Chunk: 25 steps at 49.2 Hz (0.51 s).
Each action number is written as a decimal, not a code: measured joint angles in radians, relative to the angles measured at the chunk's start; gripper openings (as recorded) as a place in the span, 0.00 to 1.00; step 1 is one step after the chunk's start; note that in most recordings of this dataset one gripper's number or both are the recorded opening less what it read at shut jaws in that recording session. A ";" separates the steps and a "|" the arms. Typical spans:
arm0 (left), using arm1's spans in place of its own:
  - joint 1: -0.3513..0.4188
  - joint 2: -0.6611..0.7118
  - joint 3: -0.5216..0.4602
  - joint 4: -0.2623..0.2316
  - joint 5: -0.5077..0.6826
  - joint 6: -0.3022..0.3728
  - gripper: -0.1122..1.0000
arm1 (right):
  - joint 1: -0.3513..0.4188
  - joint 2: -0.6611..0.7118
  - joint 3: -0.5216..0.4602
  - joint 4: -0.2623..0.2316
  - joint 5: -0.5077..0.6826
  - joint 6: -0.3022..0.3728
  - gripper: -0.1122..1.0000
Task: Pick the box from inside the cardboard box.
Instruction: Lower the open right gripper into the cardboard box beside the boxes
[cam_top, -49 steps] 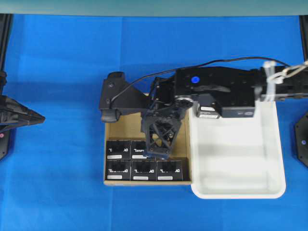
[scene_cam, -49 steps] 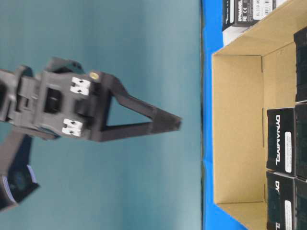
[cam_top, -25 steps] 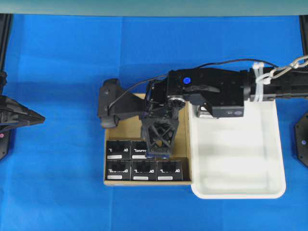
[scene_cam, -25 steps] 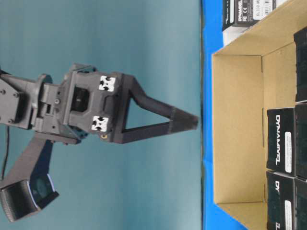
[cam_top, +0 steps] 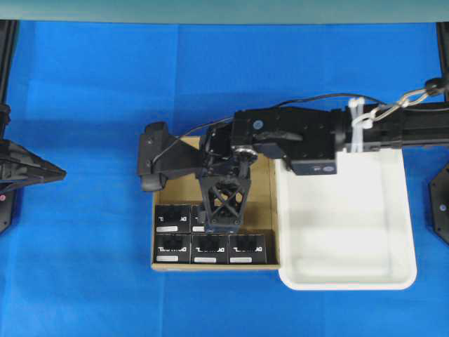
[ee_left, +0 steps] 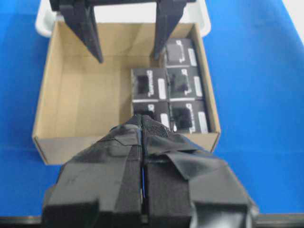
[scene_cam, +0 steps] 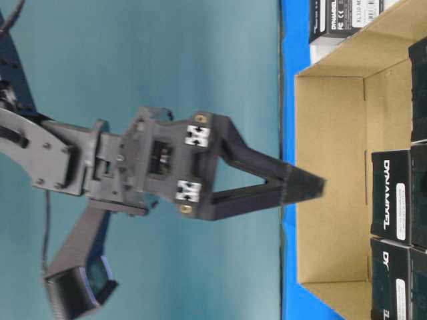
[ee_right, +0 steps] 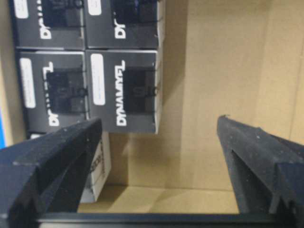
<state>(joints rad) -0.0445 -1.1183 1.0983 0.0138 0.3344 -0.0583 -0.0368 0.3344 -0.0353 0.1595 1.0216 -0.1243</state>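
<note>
The cardboard box (cam_top: 263, 203) lies mid-table with several black boxes (cam_top: 172, 249) packed along its near side. They also show in the left wrist view (ee_left: 183, 85) and the right wrist view (ee_right: 123, 90). My right gripper (cam_top: 219, 228) is open and empty. It hangs over the cardboard box, its tips above the bare floor beside the black boxes (ee_right: 159, 123). In the table-level view its tips (scene_cam: 307, 189) are level with the carton's rim (scene_cam: 330, 80). My left gripper (cam_top: 59, 173) is shut and empty at the far left, pointing at the carton (ee_left: 142, 118).
A white plastic tray (cam_top: 351, 281) touches the carton's right side. The right arm (cam_top: 309, 137) spans the tray's far end. Blue cloth covers the table (cam_top: 91, 84). Another black-and-white box (scene_cam: 343, 17) shows past the carton's wall.
My right gripper has moved left and lowered toward the carton; its tips now reach the rim in the table-level view. The left arm has not moved.
</note>
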 measured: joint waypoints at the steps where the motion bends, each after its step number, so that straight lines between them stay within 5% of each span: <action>1: 0.000 0.000 0.000 0.000 0.000 0.000 0.04 | 0.000 0.005 -0.002 0.000 -0.002 0.000 0.98; 25: 0.000 0.002 0.000 0.000 0.009 -0.043 0.04 | 0.032 0.084 0.000 0.049 -0.080 -0.002 0.98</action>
<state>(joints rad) -0.0445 -1.1167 1.0983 0.0138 0.3436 -0.1012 -0.0046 0.4188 -0.0353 0.2086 0.9419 -0.1258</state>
